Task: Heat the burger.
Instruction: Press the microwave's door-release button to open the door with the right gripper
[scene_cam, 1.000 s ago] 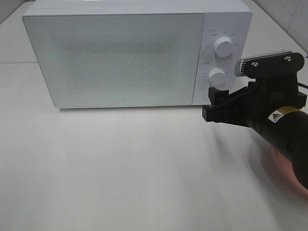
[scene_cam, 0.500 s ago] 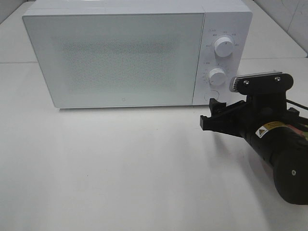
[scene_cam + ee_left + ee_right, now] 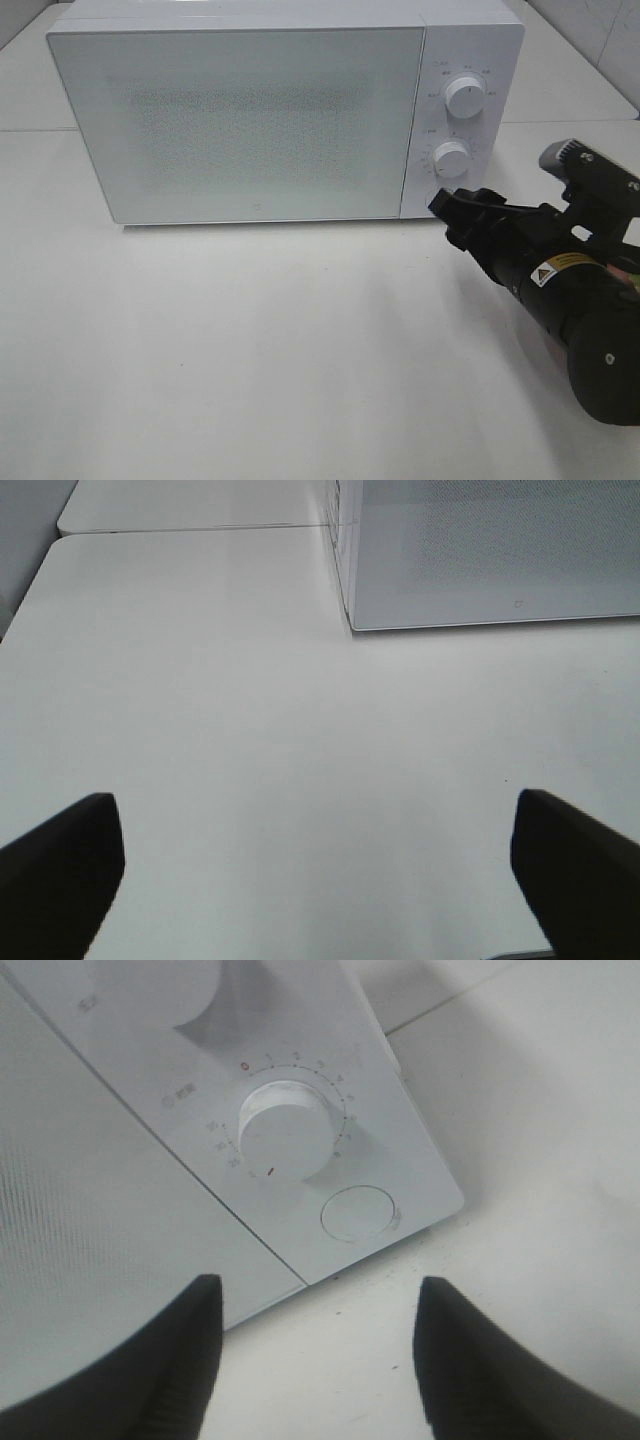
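Observation:
The burger is mostly hidden behind my right arm, at the right edge of the head view. The white microwave stands at the back of the table with its door shut. My right gripper hovers just in front of the microwave's lower right corner, below the lower knob. In the right wrist view its jaws stand apart with nothing between them, aimed at the round button under the lower knob. My left gripper is wide open over bare table, well short of the microwave's left front corner.
The upper knob sits above the lower one on the control panel. The white table stretches in front of the microwave. A table seam runs behind, and the right arm's black body fills the lower right.
The right arm has drawn down and rolled its wrist, so the gripper now points its tips at the microwave's lower right corner. Its jaws have narrowed. The left gripper has not moved.

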{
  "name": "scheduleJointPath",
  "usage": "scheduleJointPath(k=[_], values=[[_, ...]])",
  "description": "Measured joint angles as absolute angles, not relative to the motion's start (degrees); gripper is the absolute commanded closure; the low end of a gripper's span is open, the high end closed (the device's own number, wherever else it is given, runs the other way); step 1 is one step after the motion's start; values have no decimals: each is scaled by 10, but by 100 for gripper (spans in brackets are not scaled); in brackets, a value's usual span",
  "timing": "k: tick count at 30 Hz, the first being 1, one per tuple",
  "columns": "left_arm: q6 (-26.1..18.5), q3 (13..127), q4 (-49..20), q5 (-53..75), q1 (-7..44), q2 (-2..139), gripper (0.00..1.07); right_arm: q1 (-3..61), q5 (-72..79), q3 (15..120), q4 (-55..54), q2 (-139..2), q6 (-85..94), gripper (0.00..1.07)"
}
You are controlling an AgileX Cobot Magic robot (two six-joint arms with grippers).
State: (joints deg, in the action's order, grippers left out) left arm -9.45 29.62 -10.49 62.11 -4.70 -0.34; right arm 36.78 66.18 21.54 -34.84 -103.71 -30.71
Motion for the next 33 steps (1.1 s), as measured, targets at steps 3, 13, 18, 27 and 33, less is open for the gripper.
scheduleJointPath(k=[3, 13, 18, 27, 33], values=[[-95, 296, -105, 621, -47, -3, 9, 368, 662, 215, -348, -1037, -454, 74], [-95, 296, -105, 621, -47, -3, 9, 368, 639, 215, -348, -1037, -802, 107], [-95, 296, -105, 621, -47, -3, 9, 368, 610, 215, -348, -1037, -822, 107], [-95, 296, -105, 621, -47, -3, 9, 366, 595, 217, -351, -1037, -829, 107], [-95, 296, -105, 621, -47, -3, 9, 333, 559, 242, -344, -1037, -805, 107]])
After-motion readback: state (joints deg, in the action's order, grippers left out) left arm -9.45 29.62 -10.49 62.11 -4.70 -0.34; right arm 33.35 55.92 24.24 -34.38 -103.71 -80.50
